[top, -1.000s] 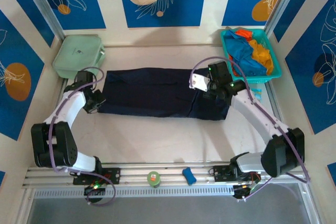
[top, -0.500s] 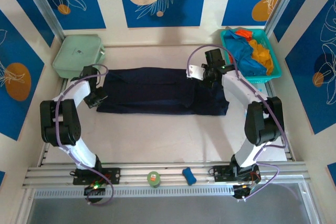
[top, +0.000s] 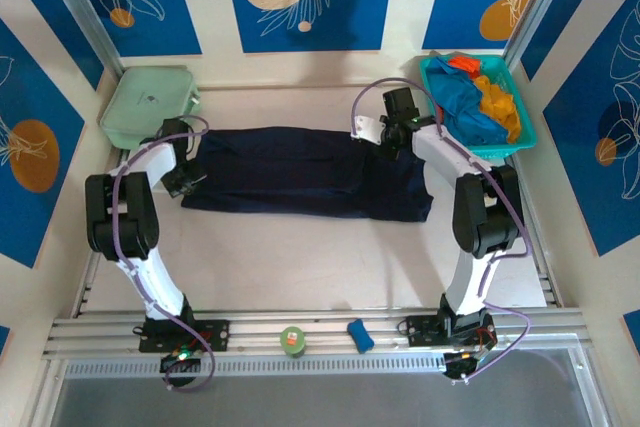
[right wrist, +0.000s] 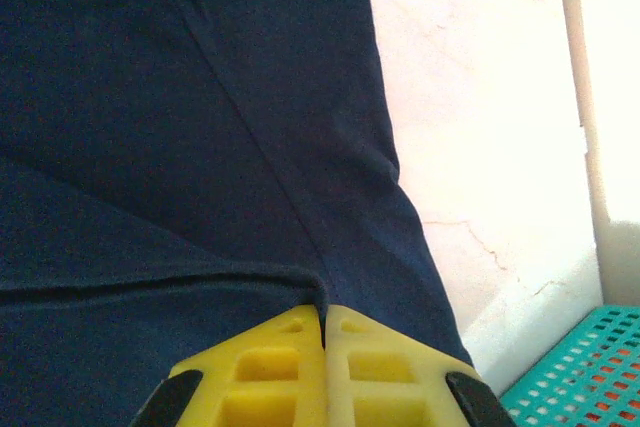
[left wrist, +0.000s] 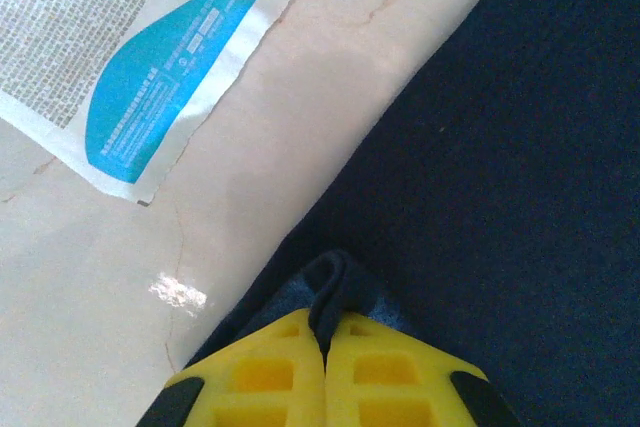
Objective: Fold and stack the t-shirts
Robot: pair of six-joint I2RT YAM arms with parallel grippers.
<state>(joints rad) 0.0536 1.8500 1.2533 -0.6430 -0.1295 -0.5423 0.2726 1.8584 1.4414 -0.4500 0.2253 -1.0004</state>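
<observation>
Cloth of the navy t-shirt [top: 300, 172] is pinched tight in our left gripper [left wrist: 325, 332] and right gripper [right wrist: 323, 322], spreading ahead of both; up-left of the left one, a printed sheet [left wrist: 150, 57], writing unreadable.

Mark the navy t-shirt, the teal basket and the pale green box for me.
navy t-shirt [top: 300, 172], top view, middle of the cloth
teal basket [top: 530, 143], top view, near right corner of rim
pale green box [top: 148, 102], top view, centre of lid

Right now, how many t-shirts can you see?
4. The navy t-shirt lies spread on the table. The blue t-shirt, orange t-shirt and red t-shirt are piled in the teal basket at the far right; more may be hidden underneath.
</observation>
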